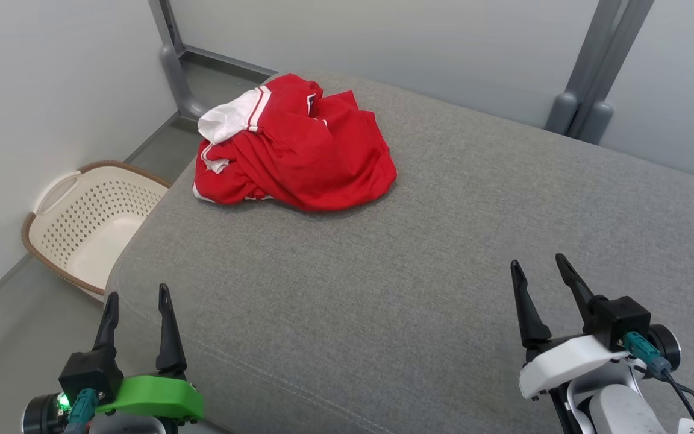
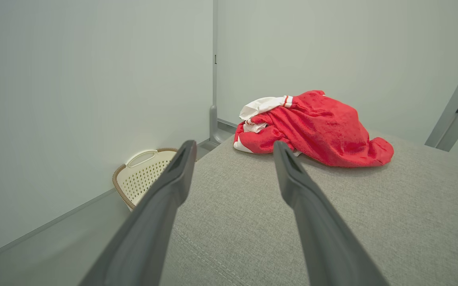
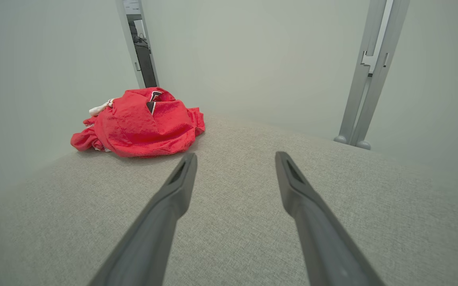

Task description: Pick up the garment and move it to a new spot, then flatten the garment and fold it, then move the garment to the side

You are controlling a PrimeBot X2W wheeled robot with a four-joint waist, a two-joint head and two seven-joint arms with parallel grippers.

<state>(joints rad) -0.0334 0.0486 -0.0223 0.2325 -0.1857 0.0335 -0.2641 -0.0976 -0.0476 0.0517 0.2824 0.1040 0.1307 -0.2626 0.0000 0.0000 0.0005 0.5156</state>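
Nothing is done yet, by the look of it: the red-and-white garment (image 1: 296, 150) lies crumpled near the far left corner of the grey cushion (image 1: 443, 253). The left gripper (image 1: 137, 292) and right gripper (image 1: 537, 260) hover at the near edge, fingers wide and empty. Pickup, flattening, folding and setting aside all remain.

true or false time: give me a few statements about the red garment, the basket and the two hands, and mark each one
1. The red garment lies crumpled on the grey cushion. True.
2. The left hand is shut on the garment. False: it is open, holds nothing and is well short of the garment.
3. The basket stands on the floor beside the cushion, on the robot's left. True.
4. The right hand rests on top of the garment. False: it is open over bare cushion, apart from the garment.
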